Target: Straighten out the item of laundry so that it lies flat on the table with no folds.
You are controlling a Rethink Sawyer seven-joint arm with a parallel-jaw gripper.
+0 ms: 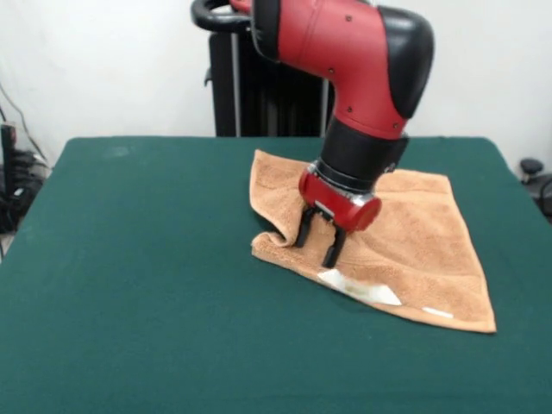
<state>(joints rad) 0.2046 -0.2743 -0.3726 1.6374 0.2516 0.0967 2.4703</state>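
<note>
The tan-orange towel lies on the dark green table, right of centre. Its right part is spread out flat. Its left edge is bunched into a raised fold. White labels show on its near edge. My gripper comes down from the red and black arm onto the towel just right of that fold. Its two black fingers stand apart, tips at the cloth, with nothing held between them.
The robot's black pedestal stands behind the table's far edge. Cables and dark gear sit off the table's left side. A black object is off the right side.
</note>
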